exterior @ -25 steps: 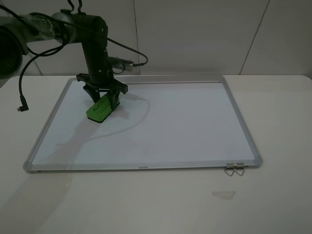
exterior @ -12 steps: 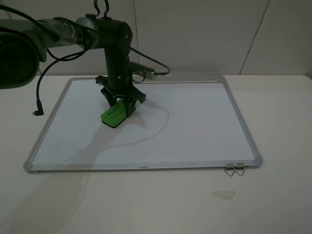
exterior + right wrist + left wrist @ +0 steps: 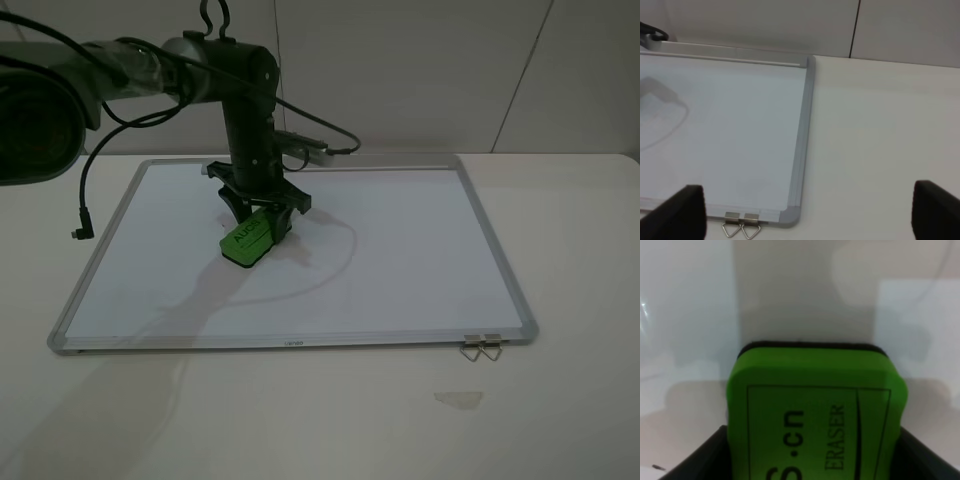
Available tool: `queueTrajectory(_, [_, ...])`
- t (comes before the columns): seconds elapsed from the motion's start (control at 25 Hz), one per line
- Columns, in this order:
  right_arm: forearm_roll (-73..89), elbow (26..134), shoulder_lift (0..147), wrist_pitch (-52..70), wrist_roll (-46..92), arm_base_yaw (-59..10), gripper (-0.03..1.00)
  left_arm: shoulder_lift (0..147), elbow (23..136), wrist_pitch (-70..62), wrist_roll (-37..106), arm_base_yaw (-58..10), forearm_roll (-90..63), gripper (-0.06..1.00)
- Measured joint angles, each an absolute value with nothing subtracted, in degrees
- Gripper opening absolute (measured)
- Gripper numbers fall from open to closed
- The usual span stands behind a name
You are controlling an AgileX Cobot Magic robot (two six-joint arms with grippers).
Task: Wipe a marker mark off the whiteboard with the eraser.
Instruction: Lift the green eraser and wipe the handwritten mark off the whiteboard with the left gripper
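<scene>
The green eraser (image 3: 247,240) rests tilted on the whiteboard (image 3: 400,260), left of its middle, with my left gripper (image 3: 258,212) shut on it from above. In the left wrist view the eraser (image 3: 815,410) fills the lower half, and a dark finger (image 3: 715,455) shows on either side of it. A small dark marker mark shows on the white surface at the lower left of that view. My right gripper (image 3: 805,212) hangs open off the board's near right corner, its fingers (image 3: 675,212) far apart with nothing between them.
Two metal binder clips (image 3: 482,348) hang on the board's near right corner. A small clear scrap (image 3: 458,399) lies on the white table in front of it. A loose black cable with a plug (image 3: 80,232) dangles from the left arm over the board's left edge.
My left arm has slid the eraser to the right and slightly nearer across the board. The dangling cable has followed it.
</scene>
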State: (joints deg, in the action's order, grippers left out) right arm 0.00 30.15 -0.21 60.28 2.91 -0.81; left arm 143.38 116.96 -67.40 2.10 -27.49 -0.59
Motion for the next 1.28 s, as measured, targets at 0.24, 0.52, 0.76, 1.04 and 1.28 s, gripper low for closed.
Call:
queueTrajectory(0.24, [0.0, 30.1, -0.2, 60.3, 2.9, -0.8, 0.82, 143.4, 117.0, -68.1, 2.1, -22.1, 0.0, 0.59])
queueTrajectory(0.52, [0.0, 30.1, -0.2, 60.3, 2.9, -0.8, 0.82, 143.4, 117.0, -68.6, 1.6, -15.1, 0.6, 0.59])
queueTrajectory(0.76, [0.0, 30.1, -0.2, 60.3, 2.9, -0.8, 0.82, 143.4, 117.0, -68.6, 0.7, -15.0, 0.8, 0.59])
queueTrajectory(1.04, [0.0, 30.1, -0.2, 60.3, 2.9, -0.8, 0.82, 143.4, 116.9, -68.6, 1.2, -19.7, 0.8, 0.59])
queueTrajectory(1.28, [0.0, 30.1, -0.2, 60.3, 2.9, -0.8, 0.82, 143.4, 116.9, -68.6, 1.9, -23.9, -1.6, 0.59])
